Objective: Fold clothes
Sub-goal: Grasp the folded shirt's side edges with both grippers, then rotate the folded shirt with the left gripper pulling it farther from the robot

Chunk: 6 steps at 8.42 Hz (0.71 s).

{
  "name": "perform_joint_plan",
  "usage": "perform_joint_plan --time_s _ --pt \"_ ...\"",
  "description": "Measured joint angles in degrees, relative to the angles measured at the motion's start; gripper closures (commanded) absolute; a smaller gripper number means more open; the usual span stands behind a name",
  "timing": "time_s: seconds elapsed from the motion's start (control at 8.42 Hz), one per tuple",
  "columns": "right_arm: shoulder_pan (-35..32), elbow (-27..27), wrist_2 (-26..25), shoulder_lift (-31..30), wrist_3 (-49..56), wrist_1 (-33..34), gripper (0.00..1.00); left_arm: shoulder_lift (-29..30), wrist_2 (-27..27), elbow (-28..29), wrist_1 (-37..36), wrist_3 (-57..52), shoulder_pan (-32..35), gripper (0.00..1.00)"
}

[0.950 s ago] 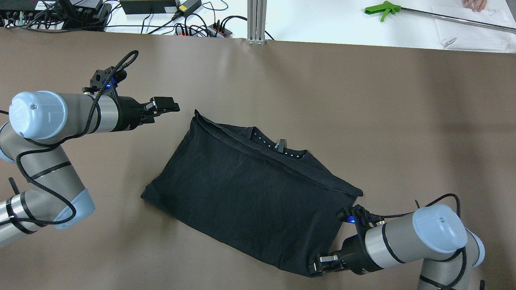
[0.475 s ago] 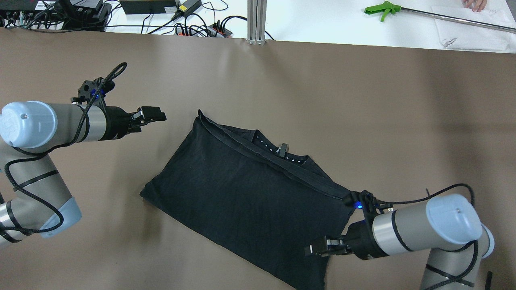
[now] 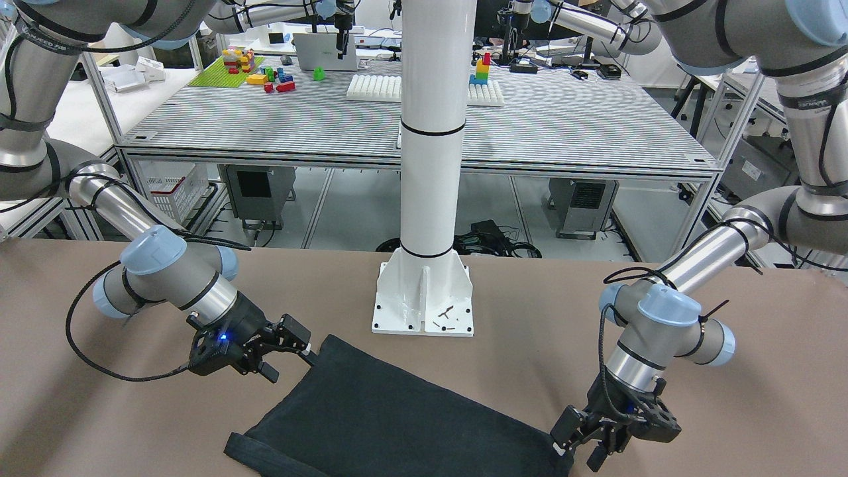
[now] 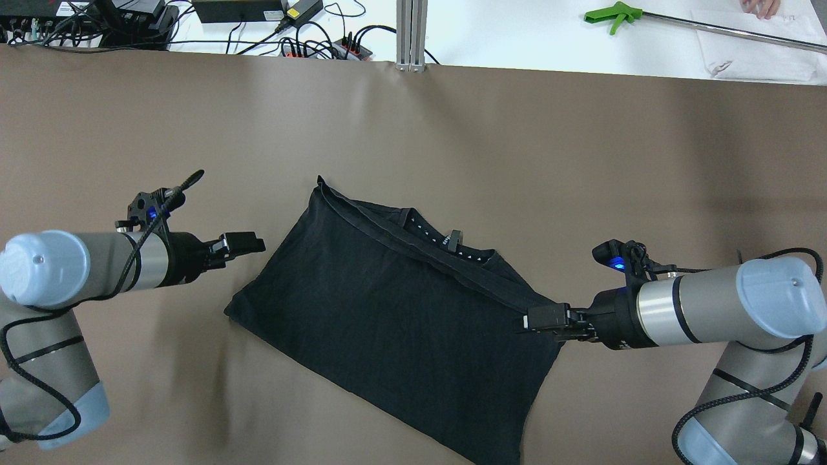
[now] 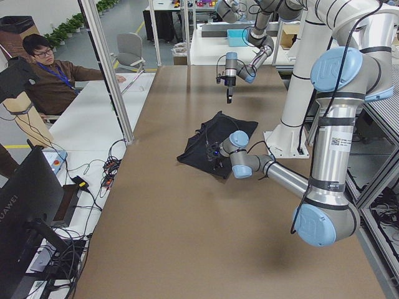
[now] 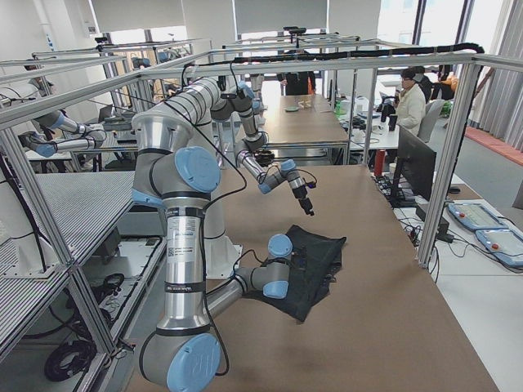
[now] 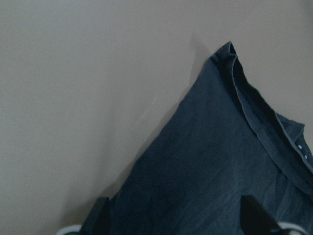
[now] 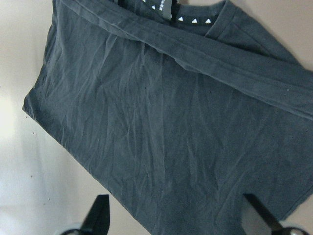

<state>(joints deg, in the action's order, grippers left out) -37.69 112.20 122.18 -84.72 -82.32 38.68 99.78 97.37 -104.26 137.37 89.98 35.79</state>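
Note:
The black garment [image 4: 400, 316] lies folded flat on the brown table, its hem band and collar with small white marks along the far edge. It also shows in the front view [image 3: 397, 417], the left wrist view [image 7: 210, 171] and the right wrist view [image 8: 171, 122]. My left gripper [image 4: 242, 244] is open and empty, just off the garment's left edge, well above the table. It is on the right of the front view [image 3: 570, 437]. My right gripper [image 4: 539, 320] is open at the garment's right corner and holds nothing [image 3: 291, 348].
A white pillar base [image 3: 424, 298] stands on the table behind the garment. A green grabber tool [image 4: 614, 13], cables and power strips [image 4: 323, 45] lie on the white bench beyond the far edge. A seated person [image 5: 50, 75] is at a side desk.
My left gripper has moved toward the near side, along the garment's left edge. My right gripper has moved from the garment's near right corner to its far right corner.

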Motion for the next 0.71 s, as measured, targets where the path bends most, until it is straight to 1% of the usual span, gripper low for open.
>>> perform_joint_plan --time_s 0.24,0.36,0.71 --pt "-2.0 0.0 -0.2 -0.1 0.0 0.0 0.06 -2.5 -4.4 -0.1 4.1 0.5 -5.3 0.06" --pt "-2.5 0.1 -0.4 -0.1 -0.1 0.0 0.06 -3.4 -5.4 -0.1 4.7 0.6 -6.7 0.06" --pt "-3.0 0.1 -0.7 -0.3 -0.4 0.0 0.06 -6.0 -5.8 -0.1 5.1 0.2 -7.8 0.06"
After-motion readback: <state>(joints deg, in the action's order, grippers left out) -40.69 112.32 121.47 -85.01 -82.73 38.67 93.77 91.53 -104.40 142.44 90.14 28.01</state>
